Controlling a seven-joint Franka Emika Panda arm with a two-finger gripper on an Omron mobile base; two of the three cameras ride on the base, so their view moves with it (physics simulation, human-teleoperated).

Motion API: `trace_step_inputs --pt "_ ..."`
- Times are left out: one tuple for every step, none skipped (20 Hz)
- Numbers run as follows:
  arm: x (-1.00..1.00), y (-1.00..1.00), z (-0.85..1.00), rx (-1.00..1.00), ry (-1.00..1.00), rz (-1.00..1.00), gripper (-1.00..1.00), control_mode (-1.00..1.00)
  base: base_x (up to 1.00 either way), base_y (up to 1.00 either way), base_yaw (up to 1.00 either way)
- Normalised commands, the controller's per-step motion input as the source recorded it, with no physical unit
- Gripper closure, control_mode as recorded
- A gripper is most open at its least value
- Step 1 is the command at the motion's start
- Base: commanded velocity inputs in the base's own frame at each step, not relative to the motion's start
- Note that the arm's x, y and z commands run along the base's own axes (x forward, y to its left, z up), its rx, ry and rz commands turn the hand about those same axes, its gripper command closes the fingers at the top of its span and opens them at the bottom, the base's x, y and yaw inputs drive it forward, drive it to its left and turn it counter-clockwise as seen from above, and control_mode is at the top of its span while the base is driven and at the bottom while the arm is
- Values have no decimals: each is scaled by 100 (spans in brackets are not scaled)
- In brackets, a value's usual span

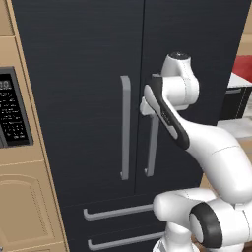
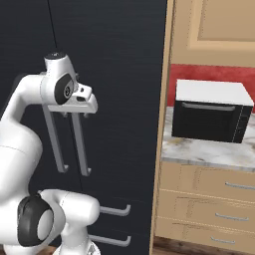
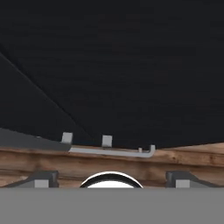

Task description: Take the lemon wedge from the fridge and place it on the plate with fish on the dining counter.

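Fridge (image 1: 88, 98) doors shut; open pincer (image 2: 84, 102) at right door handle (image 1: 152, 147).

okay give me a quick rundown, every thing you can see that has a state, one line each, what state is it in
fridge: both upper doors shut, both lower drawers shut.
tool: open, at the upper door handles, holding nothing.
microwave with keypad: door shut.
countertop oven: door shut.
cabinet drawers: shut.

Fridge (image 1: 88, 98): tall, black, both doors shut.
Right door handle (image 1: 153, 147): white arm's hand right against its top.
Keypad panel (image 1: 12, 110): nine o'clock, in tan cabinetry.
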Motion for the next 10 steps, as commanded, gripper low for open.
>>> trace_step_inputs --pt "0 66 -13 -1 0 0 -100 -100 0 0 0" --pt "0 41 -9 0 0 0 -100 -100 0 0 0" --pt "0 5 0 0 0 0 -100 -100 0 0 0" --pt "0 0 0 0 0 0 -100 -100 0 0 0" --pt "0 0 0 0 0 0 -100 -100 0 0 0" --pt "0 0 0 0 0 0 -100 -100 0 0 0" --pt "0 0 0 0 0 0 -100 -100 0 0 0" --pt "0 0 -2 0 0 0 -100 -100 0 0 0" --pt "-12 0 -4 0 0 0 -100 -100 0 0 0" --pt "-33 10 -16 0 1 0 -100 -100 0 0 0"
